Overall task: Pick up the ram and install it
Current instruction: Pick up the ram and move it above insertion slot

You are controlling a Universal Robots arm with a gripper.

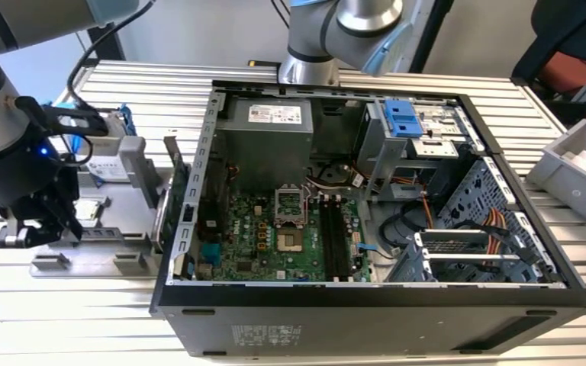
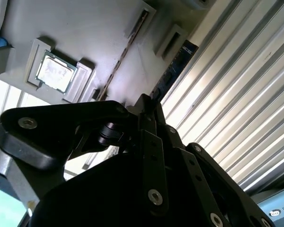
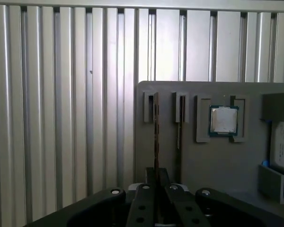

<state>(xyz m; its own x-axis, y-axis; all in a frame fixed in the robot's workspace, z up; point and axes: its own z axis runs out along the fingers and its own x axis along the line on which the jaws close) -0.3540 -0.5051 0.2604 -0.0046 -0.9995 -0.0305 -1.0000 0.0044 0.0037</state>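
The pick-up half of the job is in hand. The black pincer [image 3: 156, 173] sits low over the flat grey plastic holder tray [image 3: 199, 161] on the ribbed aluminium surface [image 3: 61, 94]. In the exterior view it is well apart from the open black computer case [image 1: 375, 293], whose long black memory slots [image 1: 334, 236] appear unfilled. In both wrist views its fingers are drawn almost together, with the ram [image 3: 155, 137], a thin, long, dark circuit-board stick, pinched between them near one end. I judge the grip made and the lift begun, since the stick's far end is clear of its upright grey bracket at the tray's edge. In the first wrist view the ram shows edge-on as a narrow dark line. In the second wrist view its dark face [image 2: 174, 68] carries a blue patch toward the far end. Just beside it, a second thin stick [image 3: 179, 127] stands in the neighbouring bracket, and a square silver processor chip [image 3: 223, 120] lies in a recess further along the tray. Raising the ram further would seem to call for a straight pull in the board's own plane, without twist. A board this thin could flex, and the neighbouring stick leaves little room to one side.
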